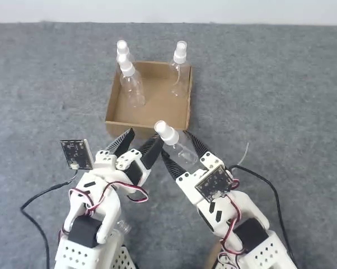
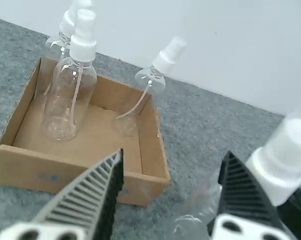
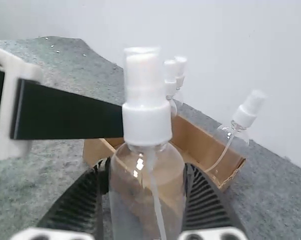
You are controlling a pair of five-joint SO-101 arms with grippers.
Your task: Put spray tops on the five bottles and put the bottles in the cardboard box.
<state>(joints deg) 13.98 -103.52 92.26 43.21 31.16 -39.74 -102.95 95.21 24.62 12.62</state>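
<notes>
My right gripper (image 1: 183, 155) is shut on a clear bottle (image 1: 181, 148) with a white spray top (image 1: 165, 131), held just in front of the cardboard box (image 1: 116, 115). In the right wrist view the bottle (image 3: 146, 185) stands upright between the fingers. My left gripper (image 1: 137, 144) is open beside it, one black finger (image 3: 65, 117) against the spray top's collar (image 3: 146, 122), with the bottle outside its jaws. One topped bottle (image 1: 132, 85) stands in the box and another (image 1: 179, 75) leans at its right wall. A third (image 1: 122, 47) is at the far left corner.
Grey carpet covers the table around the box (image 2: 20, 165). A thin clear tube (image 1: 244, 152) lies right of the right arm. Something clear (image 1: 122, 225) sits under the left arm's base. Cables trail beside both arms.
</notes>
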